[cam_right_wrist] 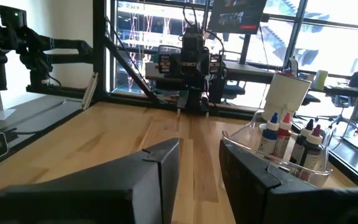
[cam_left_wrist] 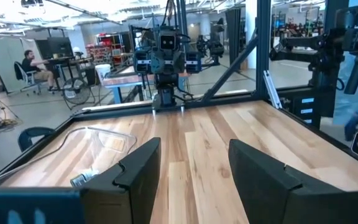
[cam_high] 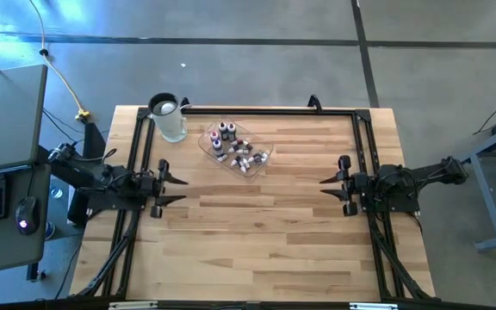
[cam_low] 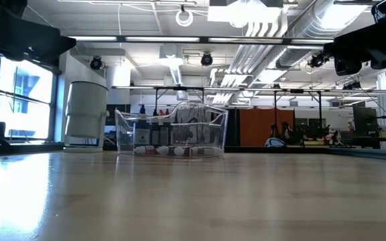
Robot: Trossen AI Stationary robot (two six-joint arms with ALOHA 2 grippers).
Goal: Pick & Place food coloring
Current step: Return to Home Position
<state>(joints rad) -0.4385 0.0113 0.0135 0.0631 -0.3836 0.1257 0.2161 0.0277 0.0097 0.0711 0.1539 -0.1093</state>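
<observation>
**High view.** Left gripper [cam_high: 182, 190]: released, fingers spread, nothing between them, over the left part of the desk [cam_high: 257, 250]. Right gripper [cam_high: 325, 190]: also released and empty, facing the left one across bare wood. Food coloring bottles [cam_high: 242, 156]: gathered in a clear tray [cam_high: 207, 138], which lies off to one side of the line between the two grippers, toward the far rail. It is well apart from both and nearer the left gripper. White jug [cam_high: 169, 118]: just beside the tray, on the left gripper's side.

**Low view.** Tray [cam_low: 214, 130]: stands on the desk [cam_low: 193, 201] in mid-distance. The food coloring bottles [cam_low: 159, 140] show through its wall, some upright and some lying. Neither gripper reaches down near it, and only dark arm parts show at the upper corners.

**Left wrist view.** Left gripper [cam_left_wrist: 194, 168]: fingers parted with bare desk in the gap. Tray [cam_left_wrist: 107, 138]: ahead of the gripper and off to one side, not touching it. One food coloring bottle [cam_left_wrist: 84, 178] shows just past the outer edge of one finger. The right arm stands straight ahead across the desk. A seated person [cam_left_wrist: 30, 65] is in the room beyond.

**Right wrist view.** Right gripper [cam_right_wrist: 201, 165]: fingers parted and holding nothing. Tray [cam_right_wrist: 319, 165]: ahead and to one side, clear of the fingers. Food coloring bottles [cam_right_wrist: 272, 138]: upright inside, with red, blue and purplish caps. Jug [cam_right_wrist: 286, 93]: behind the tray.
</observation>
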